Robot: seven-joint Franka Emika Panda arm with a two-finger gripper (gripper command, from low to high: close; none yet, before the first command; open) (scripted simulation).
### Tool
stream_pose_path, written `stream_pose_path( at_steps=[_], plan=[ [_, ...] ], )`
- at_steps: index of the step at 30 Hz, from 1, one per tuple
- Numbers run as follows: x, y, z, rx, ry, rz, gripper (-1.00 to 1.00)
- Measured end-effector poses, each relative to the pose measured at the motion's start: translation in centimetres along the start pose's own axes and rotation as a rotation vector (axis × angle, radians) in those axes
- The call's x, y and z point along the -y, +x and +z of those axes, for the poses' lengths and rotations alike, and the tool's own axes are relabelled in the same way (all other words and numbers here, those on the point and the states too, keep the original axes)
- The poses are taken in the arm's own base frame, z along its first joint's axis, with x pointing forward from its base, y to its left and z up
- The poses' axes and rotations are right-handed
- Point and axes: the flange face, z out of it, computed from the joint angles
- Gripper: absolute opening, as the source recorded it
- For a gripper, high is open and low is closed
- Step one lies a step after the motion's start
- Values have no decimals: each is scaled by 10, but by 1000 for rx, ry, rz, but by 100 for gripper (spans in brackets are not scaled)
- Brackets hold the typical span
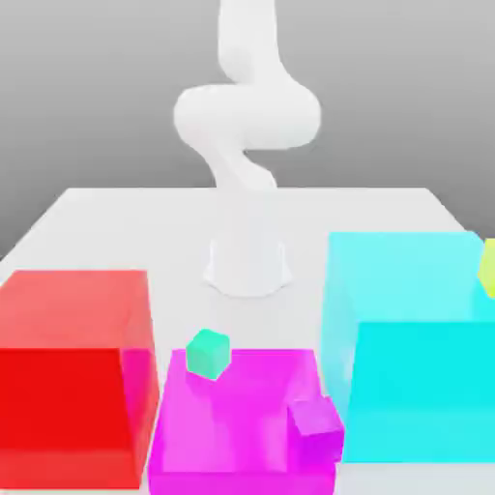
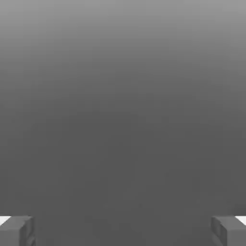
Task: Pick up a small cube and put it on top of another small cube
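Grey and blocky, the two fingers (image 2: pixel 17 231) of the claw (image 2: pixel 123 231) are seen in the hand view, spread as wide as they go, one at each side. Nothing is pinched; a plain grey ground (image 2: pixel 123 120) is seen in the gap and out ahead of the claw.

How the boxes lie from the claw can't be told, tbh, so the rest is placed by the exterior view. Nearest the camera, a big see-through magenta box (image 1: pixel 232 425) is parked on the white table (image 1: pixel 116 218). A small purple cube (image 1: pixel 316 422) is seen at that box's corner on the exterior view's right. Whether it's inside the box or just beside it can't be made out. A big red box (image 1: pixel 68 377) is set just beside the magenta one on the exterior view's left. A big cyan box (image 1: pixel 416 358) is set on the right, a bit further back. A small teal-green cube (image 1: pixel 208 353) is seen at the magenta box's far top edge, tilted a little. On it or behind it? That can't be settled. A yellow-green bit (image 1: pixel 488 269) is cut off at the right edge, by the cyan box.

Further back, the white arm (image 1: pixel 247 116) is planted on its round base (image 1: pixel 248 266), well apart from the boxes, and is bent up out of the top of the picture.

Where the small cube sits can't be told.
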Motion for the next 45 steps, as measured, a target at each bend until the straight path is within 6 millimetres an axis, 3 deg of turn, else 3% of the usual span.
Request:
stream_pose_path(
  at_steps=[5,11,19,26,36,45],
  plan=[
    [-31,24,55,-9,-115,253,0],
    [-87,48,121,-45,-252,592,0],
    [-184,67,193,-133,-426,1048,0],
    [-282,67,239,-245,-566,1444,0],
    [-428,34,275,-466,-752,2009,0],
    [-508,-57,299,-644,-868,2557,0]
  ],
)
